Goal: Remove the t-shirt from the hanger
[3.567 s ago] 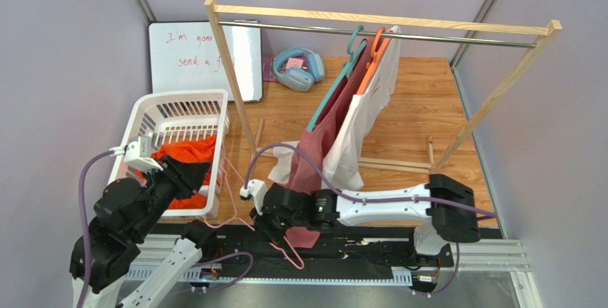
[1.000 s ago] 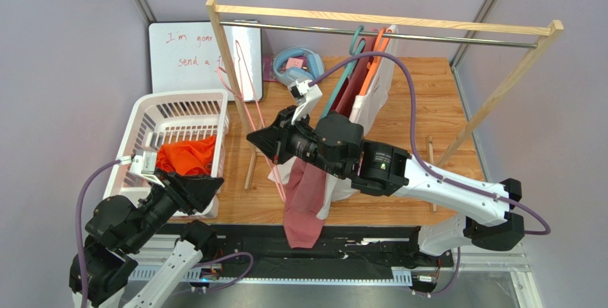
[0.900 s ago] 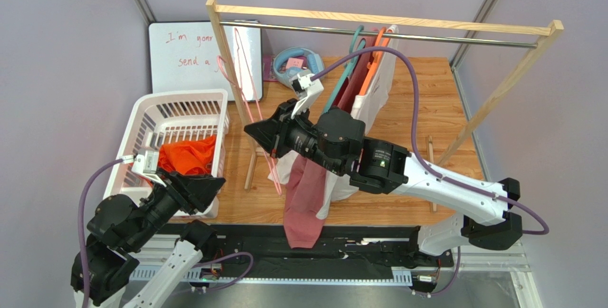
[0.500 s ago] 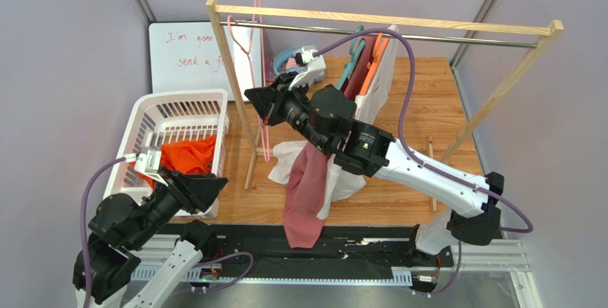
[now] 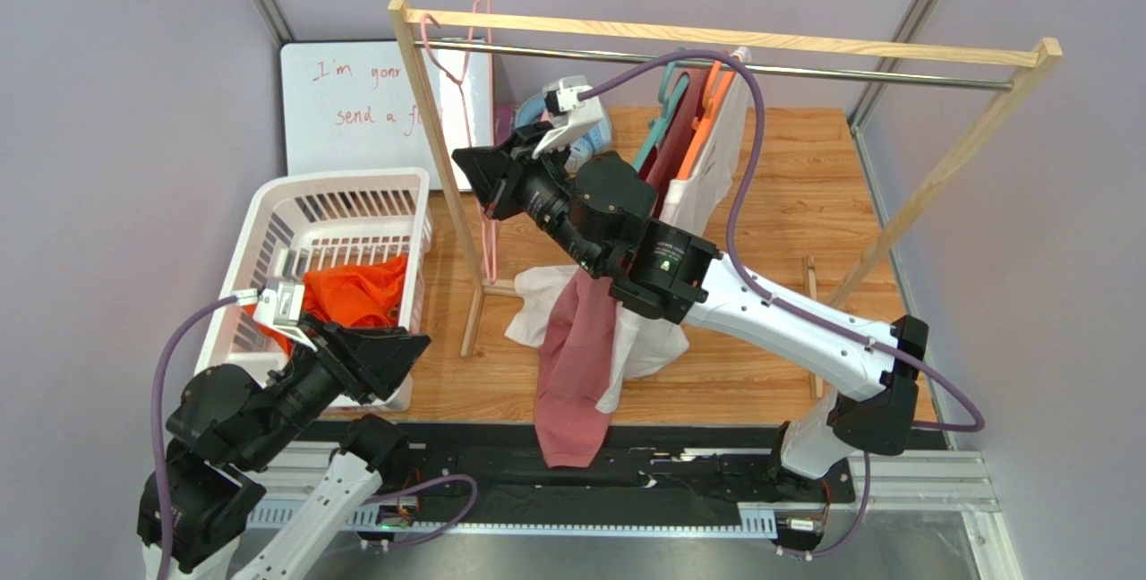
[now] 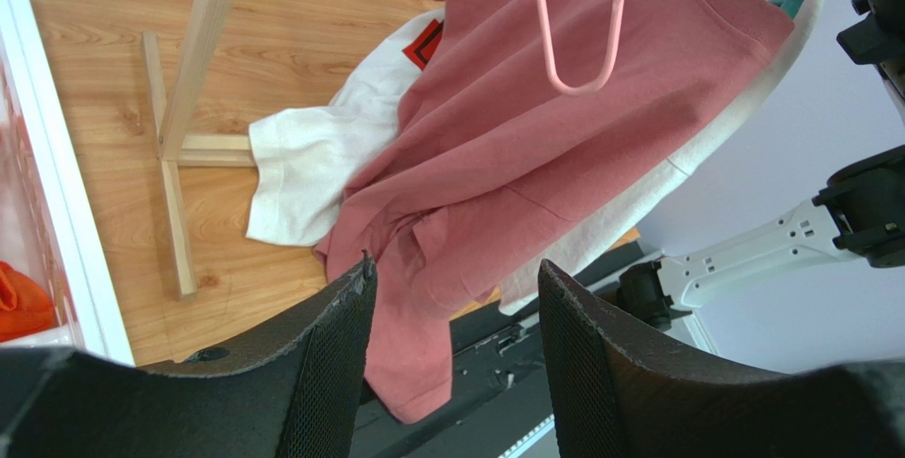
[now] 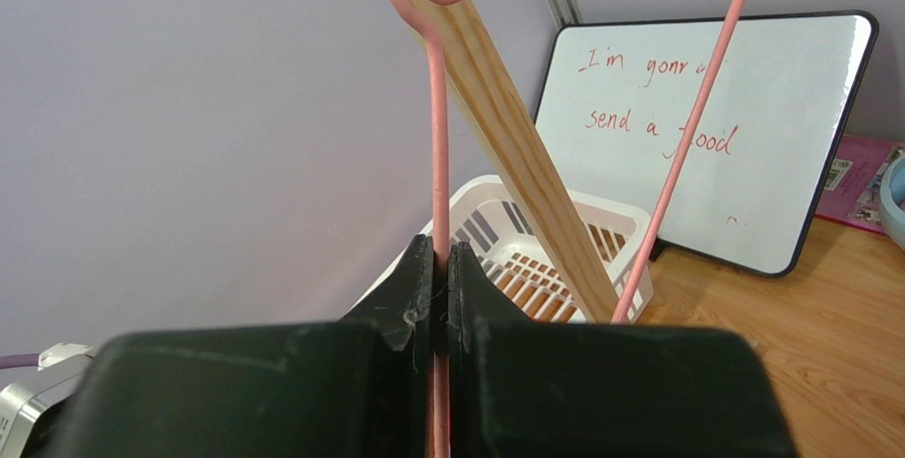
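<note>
A bare pink wire hanger (image 5: 486, 137) stands upright at the left end of the clothes rack, its hook by the metal rod (image 5: 807, 69). My right gripper (image 5: 475, 185) is shut on the wire, seen up close as the hanger (image 7: 437, 140) pinched in the right gripper (image 7: 440, 259). An orange t-shirt (image 5: 353, 296) lies crumpled in the white basket (image 5: 269, 224). My left gripper (image 5: 406, 344) hovers near the basket's front corner; in its wrist view the left gripper (image 6: 455, 280) is open with nothing between its fingers.
A dusty-red t-shirt (image 5: 576, 359) on a teal hanger and a white t-shirt (image 5: 700, 191) on an orange hanger hang from the rod, trailing to the wooden floor. The rack's wooden post (image 5: 437, 151) is beside the right gripper. A whiteboard (image 5: 363, 104) and blue headphones (image 5: 592, 137) are behind.
My right arm has lifted the pink hanger up and back from in front of the hanging shirts to the rack's left end. The left arm has barely moved.
</note>
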Robot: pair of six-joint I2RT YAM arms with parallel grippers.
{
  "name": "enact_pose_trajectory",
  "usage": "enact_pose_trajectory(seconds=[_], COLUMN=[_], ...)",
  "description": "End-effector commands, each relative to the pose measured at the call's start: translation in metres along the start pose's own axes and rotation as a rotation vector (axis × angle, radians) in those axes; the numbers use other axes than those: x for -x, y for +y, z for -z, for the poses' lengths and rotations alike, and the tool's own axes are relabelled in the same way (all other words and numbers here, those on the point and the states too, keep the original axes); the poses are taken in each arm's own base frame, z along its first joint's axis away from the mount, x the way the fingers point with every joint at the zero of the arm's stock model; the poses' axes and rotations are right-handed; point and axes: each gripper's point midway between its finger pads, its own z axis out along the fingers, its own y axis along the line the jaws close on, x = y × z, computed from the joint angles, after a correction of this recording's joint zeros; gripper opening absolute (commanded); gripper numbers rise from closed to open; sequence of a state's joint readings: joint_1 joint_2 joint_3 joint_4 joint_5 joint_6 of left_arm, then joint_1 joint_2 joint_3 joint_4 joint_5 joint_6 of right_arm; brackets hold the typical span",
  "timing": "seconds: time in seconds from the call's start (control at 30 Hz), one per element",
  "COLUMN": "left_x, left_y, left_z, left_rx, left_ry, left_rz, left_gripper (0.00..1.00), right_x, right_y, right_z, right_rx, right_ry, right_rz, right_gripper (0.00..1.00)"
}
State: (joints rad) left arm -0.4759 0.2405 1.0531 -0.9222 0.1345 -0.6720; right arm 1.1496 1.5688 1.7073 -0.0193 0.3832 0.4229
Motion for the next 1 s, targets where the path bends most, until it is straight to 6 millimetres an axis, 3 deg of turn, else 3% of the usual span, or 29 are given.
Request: enact_pose_trajectory(seconds=[0.0,0.97], left_x=[0.005,0.004], left_y=[-0.007,-0.008], left_z=[-0.002,-0.001], left_rx=[-0.031,-0.037], left_ry=[-0.02,-0.012], left_rz=[-0.006,0.003], left_gripper=[0.63,0.63], right_x=[0.027,-0.01], right_y=[0.002,-0.028], right_z=[-0.008,-0.028], right_rx=[0.013,-0.014], right_ry=[-0.102,-0.036], right_rz=[-0.019,-0.036], right_gripper=[0.0,0.0])
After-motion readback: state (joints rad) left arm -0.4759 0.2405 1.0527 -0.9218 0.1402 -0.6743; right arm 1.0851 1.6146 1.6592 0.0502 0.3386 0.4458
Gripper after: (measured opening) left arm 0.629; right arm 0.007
